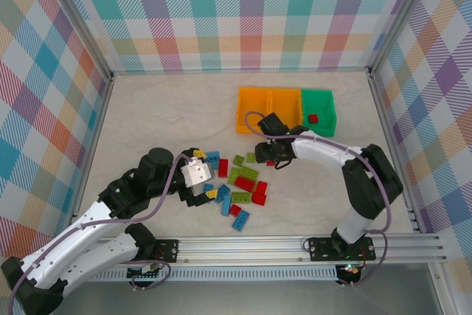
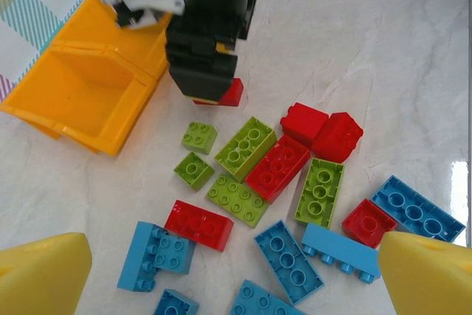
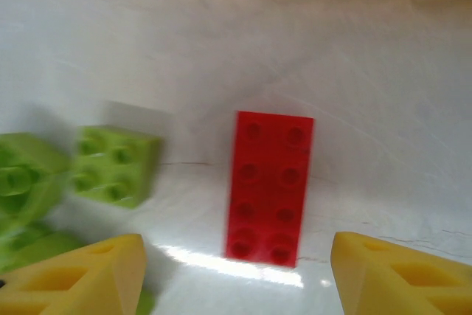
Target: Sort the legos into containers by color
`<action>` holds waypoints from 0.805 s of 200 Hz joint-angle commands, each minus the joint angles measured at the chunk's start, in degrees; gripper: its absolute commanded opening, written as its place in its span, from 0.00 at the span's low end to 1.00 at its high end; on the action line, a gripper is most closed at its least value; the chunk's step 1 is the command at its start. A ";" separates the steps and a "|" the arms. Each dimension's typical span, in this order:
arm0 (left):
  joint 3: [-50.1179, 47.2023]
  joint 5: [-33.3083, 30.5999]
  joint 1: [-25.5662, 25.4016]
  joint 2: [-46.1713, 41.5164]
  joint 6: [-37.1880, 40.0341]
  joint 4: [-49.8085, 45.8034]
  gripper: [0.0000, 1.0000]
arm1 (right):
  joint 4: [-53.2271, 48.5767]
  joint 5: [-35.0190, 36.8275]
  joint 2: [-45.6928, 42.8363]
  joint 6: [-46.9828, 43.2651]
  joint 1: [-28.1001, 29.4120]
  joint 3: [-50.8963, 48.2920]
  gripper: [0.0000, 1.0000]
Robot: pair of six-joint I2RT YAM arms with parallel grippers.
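The legos (image 1: 240,186) lie in a loose pile of blue, lime and red bricks on the table's middle. My right gripper (image 1: 270,156) hovers open over a red two-by-four brick (image 3: 269,186), which lies flat between its yellow fingertips (image 3: 402,278); a lime brick (image 3: 114,164) sits just to its left. My left gripper (image 1: 206,175) is open at the pile's left edge, above blue bricks (image 2: 287,256) and a red brick (image 2: 199,224). Two orange bins (image 1: 268,108) and a green bin (image 1: 318,112) stand side by side behind the pile. A red brick (image 1: 313,118) lies in the green one.
Checked walls enclose the table on three sides. An aluminium rail (image 1: 295,245) runs along the near edge. In the left wrist view the right arm's black gripper (image 2: 206,42) stands beside an orange bin (image 2: 88,94). Bare tabletop (image 1: 169,116) lies to the right.
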 commanded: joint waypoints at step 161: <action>0.55 -1.01 0.38 1.12 -3.58 1.81 1.00 | 2.74 11.49 -14.98 -3.09 -7.43 0.77 0.21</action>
